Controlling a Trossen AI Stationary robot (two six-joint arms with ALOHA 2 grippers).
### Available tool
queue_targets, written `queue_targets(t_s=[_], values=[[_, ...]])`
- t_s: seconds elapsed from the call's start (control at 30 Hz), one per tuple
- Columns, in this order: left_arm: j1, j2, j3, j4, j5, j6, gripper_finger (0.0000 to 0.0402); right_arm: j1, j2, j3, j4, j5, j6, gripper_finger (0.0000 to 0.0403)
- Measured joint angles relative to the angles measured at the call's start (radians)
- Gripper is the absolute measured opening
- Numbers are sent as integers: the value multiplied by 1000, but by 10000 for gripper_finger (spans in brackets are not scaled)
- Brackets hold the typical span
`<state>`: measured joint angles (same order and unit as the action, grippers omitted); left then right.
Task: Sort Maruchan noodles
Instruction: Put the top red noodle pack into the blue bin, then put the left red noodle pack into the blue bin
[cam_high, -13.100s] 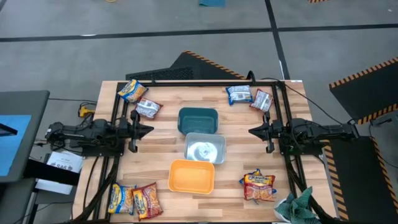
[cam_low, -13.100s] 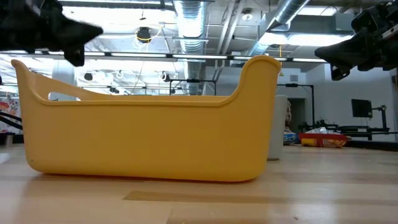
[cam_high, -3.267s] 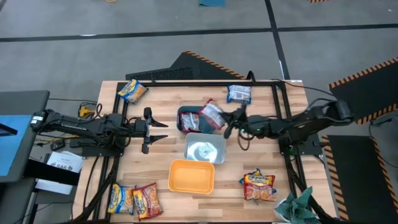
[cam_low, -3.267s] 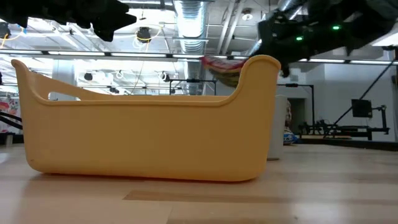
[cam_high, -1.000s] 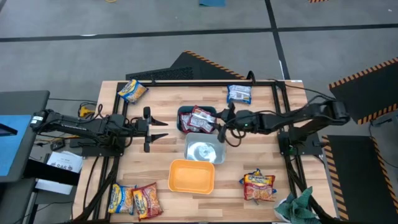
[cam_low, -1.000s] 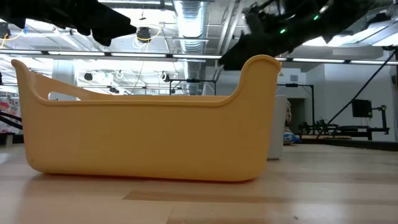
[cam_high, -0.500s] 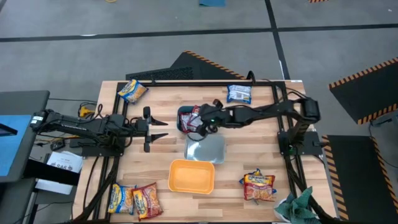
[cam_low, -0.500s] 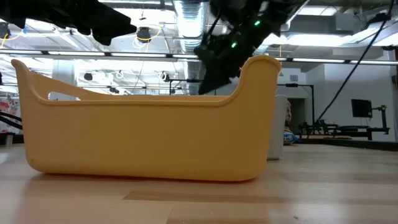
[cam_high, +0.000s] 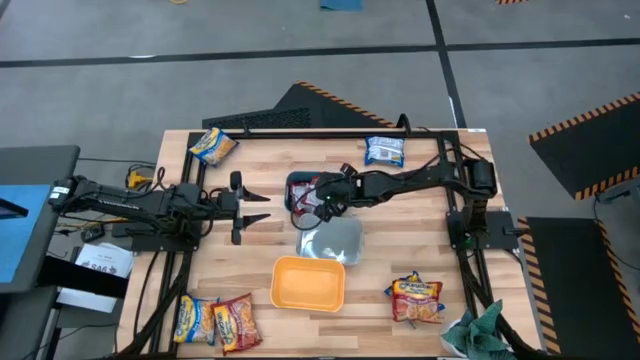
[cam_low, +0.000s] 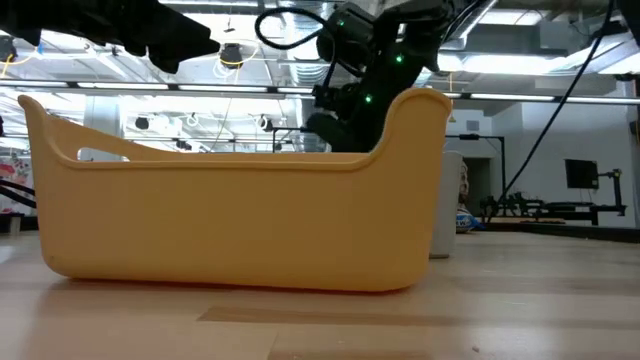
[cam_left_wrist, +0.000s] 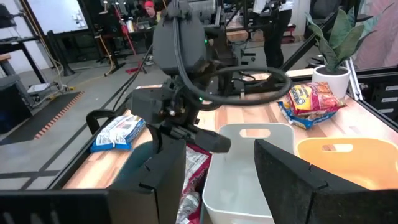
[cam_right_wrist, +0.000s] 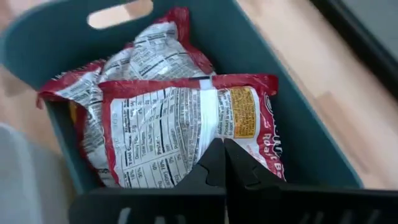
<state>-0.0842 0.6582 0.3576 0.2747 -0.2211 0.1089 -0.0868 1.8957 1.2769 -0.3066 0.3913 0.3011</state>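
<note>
Two red-silver Maruchan packets (cam_right_wrist: 186, 124) lie stacked in the teal tub (cam_right_wrist: 56, 43), the top one back-side up. My right gripper (cam_right_wrist: 224, 149) is shut and reaches from the table's right over that tub (cam_high: 300, 185), its fingertips pointing down at the top packet. My left gripper (cam_high: 250, 207) hangs open left of the tubs, holding nothing. Other packets lie flat on the table: a yellow-orange one (cam_high: 212, 146) far left, a blue-white one (cam_high: 384, 150) far right, two (cam_high: 215, 322) near left, and two stacked near right. My right gripper's shut fingertips (cam_right_wrist: 217, 163) stand over the top packet's near edge (cam_right_wrist: 205, 140), slanting down from the table's right. Whether they touch the wrapper I cannot tell. The packet lies flat in the tub.
A pale-blue tub (cam_high: 335, 240) and an orange tub (cam_high: 308, 284) stand in a row nearer than the teal one. A green potted plant stands at the near right corner. The orange tub (cam_low: 240, 220) fills the low view.
My right gripper has moved toward the table's left, from beside the teal tub's right rim to over its middle, has dipped toward the packets and has shut with nothing between its fingers. The packets have stayed in the tub.
</note>
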Motion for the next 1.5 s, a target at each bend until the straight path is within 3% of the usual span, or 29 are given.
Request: queue_targets(t_s=[0.33,0.57,0.83,1.27,1.5], values=[[0,0,0,0,0,-1,180,-14,41,-1,3,-31,8,8],[-1,0,0,-1,0,1,180,20,-52,-1,38,50,-22,9],[-1,0,0,2,1,-7,180,69,-48,0,118,-102,-51,10],[0,0,0,-1,1,-8,180,8,25,-2,61,-161,-14,10],[0,0,0,-3,1,-8,180,44,-54,2,71,-38,-67,10]])
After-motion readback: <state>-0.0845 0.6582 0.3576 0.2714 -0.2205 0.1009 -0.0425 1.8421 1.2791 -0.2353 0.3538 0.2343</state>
